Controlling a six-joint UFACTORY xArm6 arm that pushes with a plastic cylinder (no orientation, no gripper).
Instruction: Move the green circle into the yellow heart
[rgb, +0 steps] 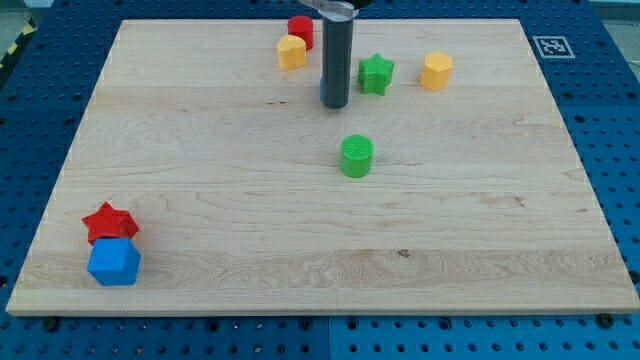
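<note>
The green circle (356, 157) stands near the board's middle, a little toward the view's top. The yellow heart (291, 52) lies at the view's top, left of centre, touching a red cylinder (301, 31) just above it. My tip (334, 104) rests on the board above and slightly left of the green circle, apart from it, and to the lower right of the yellow heart. The rod rises out of the view's top.
A green star (376, 73) sits just right of the rod. A yellow hexagon (436, 71) lies further right. A red star (109, 221) and a blue block (114, 263) touch at the lower left corner of the wooden board (200, 150).
</note>
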